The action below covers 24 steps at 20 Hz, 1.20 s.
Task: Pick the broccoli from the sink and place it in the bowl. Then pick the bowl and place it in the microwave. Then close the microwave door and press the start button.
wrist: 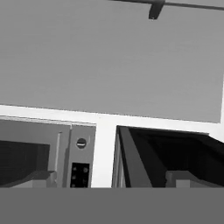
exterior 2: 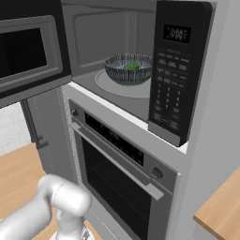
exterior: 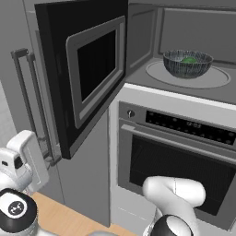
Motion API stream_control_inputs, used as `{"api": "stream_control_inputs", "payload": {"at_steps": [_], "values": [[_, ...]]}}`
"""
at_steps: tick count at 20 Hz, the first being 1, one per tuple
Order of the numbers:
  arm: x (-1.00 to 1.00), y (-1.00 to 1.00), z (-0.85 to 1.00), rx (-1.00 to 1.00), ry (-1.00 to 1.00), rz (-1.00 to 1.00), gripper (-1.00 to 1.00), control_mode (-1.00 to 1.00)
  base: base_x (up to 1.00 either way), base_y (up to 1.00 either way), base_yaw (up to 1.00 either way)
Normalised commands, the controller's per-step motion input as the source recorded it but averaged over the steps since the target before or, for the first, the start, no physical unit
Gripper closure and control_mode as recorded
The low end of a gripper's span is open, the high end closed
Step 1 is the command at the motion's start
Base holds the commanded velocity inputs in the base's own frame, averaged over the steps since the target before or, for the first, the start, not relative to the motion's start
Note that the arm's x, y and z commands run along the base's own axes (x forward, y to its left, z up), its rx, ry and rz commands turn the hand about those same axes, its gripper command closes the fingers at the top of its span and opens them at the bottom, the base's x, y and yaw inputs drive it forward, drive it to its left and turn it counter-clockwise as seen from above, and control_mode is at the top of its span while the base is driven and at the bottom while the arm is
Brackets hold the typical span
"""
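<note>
The microwave (exterior: 184, 27) stands open above the oven. On its pale turntable (exterior: 216, 80) sits the striped bowl (exterior: 187, 63) (exterior 2: 128, 69), and the green broccoli (exterior: 189, 59) (exterior 2: 131, 66) lies inside it. The black microwave door (exterior: 87, 73) (exterior 2: 28, 51) is swung wide to the left. My gripper (wrist: 111, 178) is open; its finger tips stand far apart with nothing between them. It sits low and left, under the open door, facing the grey cabinet front. The microwave's button panel (exterior 2: 169, 89) is right of the cavity. The sink is out of view.
The oven (exterior: 179, 156) (exterior 2: 117, 164) with its control strip and bar handle sits right below the microwave. A tall grey cabinet door with bar handles (exterior: 27, 92) stands behind the open door. A wooden counter (exterior 2: 220, 206) juts in at the right.
</note>
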Motion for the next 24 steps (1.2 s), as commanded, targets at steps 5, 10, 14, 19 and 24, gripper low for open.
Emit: {"api": "stream_control_inputs", "payload": {"at_steps": [5, 10, 14, 19, 24], "values": [[0.09, -0.06, 0.12, 0.00, -0.01, -0.10, -1.00, -1.00, 0.00, 0.00, 0.00], [-0.08, -0.33, 0.25, 0.00, -0.08, -0.07, -1.00, -1.00, 0.00, 0.00, 0.00], [-0.18, -0.56, 0.27, 0.01, -0.12, -0.05, -1.00, -1.00, 0.00, 0.00, 0.00], [-0.24, -0.72, 0.32, 0.04, -0.16, -0.01, -1.00, -1.00, 0.00, 0.00, 0.00], [-0.40, -0.83, 0.34, 0.06, -0.20, 0.00, -1.00, -1.00, 0.00, 0.00, 0.00]]}}
